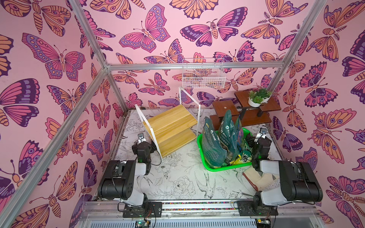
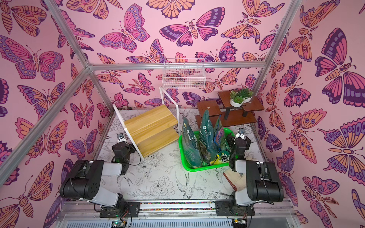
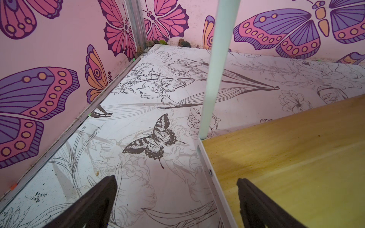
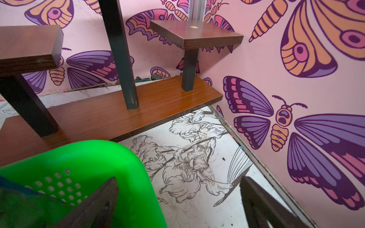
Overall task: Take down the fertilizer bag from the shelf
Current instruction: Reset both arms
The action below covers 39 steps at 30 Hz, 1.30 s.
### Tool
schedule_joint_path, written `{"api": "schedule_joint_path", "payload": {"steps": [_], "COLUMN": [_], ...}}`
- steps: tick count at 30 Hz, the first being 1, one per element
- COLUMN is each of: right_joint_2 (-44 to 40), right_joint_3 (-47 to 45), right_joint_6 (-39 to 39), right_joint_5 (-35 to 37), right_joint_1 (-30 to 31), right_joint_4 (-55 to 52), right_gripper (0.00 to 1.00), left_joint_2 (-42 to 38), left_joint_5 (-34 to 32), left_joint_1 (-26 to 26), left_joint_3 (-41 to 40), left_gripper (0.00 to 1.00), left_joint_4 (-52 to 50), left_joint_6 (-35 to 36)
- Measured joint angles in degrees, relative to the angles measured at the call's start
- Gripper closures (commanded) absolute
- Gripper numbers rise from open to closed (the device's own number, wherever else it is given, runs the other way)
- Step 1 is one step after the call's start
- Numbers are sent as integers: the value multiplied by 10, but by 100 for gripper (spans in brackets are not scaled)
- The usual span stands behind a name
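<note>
The shelf (image 1: 169, 128) of pale yellow boards in a white tube frame stands at the back left, and both boards are bare in both top views. Dark green fertilizer bags (image 1: 212, 144) stand upright in a green basket (image 1: 221, 168) to the right of the shelf. My left gripper (image 1: 141, 138) is open by the shelf's front left corner; in the left wrist view one of its fingers (image 3: 254, 205) shows over the upper board. My right gripper (image 1: 261, 133) is open at the basket's far right corner. It holds nothing and straddles the basket rim (image 4: 98, 154).
A white wire basket (image 1: 203, 75) hangs on the back wall. The dark brown plant stand (image 1: 243, 116) with a white pot of succulents (image 1: 256, 98) fills the back right corner. A tan cloth (image 1: 260, 179) lies by the right arm's base. Pink walls close in on both sides.
</note>
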Motion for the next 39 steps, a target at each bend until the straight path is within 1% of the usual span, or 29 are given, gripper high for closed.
{"api": "schedule_joint_path", "payload": {"steps": [6, 10, 11, 12, 13, 14, 15, 16, 17, 18, 20, 23, 24, 25, 26, 29, 30, 31, 39], "right_joint_2": [0, 0, 0, 0, 0, 0, 0, 0, 0, 0, 0, 0, 0, 0, 0, 0, 0, 0, 0], "right_joint_3": [0, 0, 0, 0, 0, 0, 0, 0, 0, 0, 0, 0, 0, 0, 0, 0, 0, 0, 0], "right_joint_6": [0, 0, 0, 0, 0, 0, 0, 0, 0, 0, 0, 0, 0, 0, 0, 0, 0, 0, 0], "right_joint_5": [0, 0, 0, 0, 0, 0, 0, 0, 0, 0, 0, 0, 0, 0, 0, 0, 0, 0, 0], "right_joint_1": [0, 0, 0, 0, 0, 0, 0, 0, 0, 0, 0, 0, 0, 0, 0, 0, 0, 0, 0], "right_joint_4": [0, 0, 0, 0, 0, 0, 0, 0, 0, 0, 0, 0, 0, 0, 0, 0, 0, 0, 0], "right_gripper": [1, 1, 1, 1, 1, 1, 1, 1, 1, 1, 1, 1, 1, 1, 1, 1, 1, 1, 1], "left_joint_2": [0, 0, 0, 0, 0, 0, 0, 0, 0, 0, 0, 0, 0, 0, 0, 0, 0, 1, 1], "left_joint_5": [0, 0, 0, 0, 0, 0, 0, 0, 0, 0, -1, -1, -1, -1, -1, -3, -3, -5, -9], "left_joint_1": [0, 0, 0, 0, 0, 0, 0, 0, 0, 0, 0, 0, 0, 0, 0, 0, 0, 0, -4], "left_joint_3": [0, 0, 0, 0, 0, 0, 1, 1, 1, 1, 1, 1, 1, 1, 1, 1, 1, 1, 2], "left_gripper": [7, 15, 24, 37, 55, 79, 92, 95, 89, 75, 75, 62, 55, 43, 36, 20, 4, 1, 1], "left_joint_4": [0, 0, 1, 1, 2, 2, 2, 2, 2, 2, 2, 2, 2, 2, 3, 3, 2, 2, 3], "left_joint_6": [0, 0, 0, 1, 2, 2, 0, 0, 0, 1, 0, -1, 0, 1, -2, -1, -1, -1, 0]}}
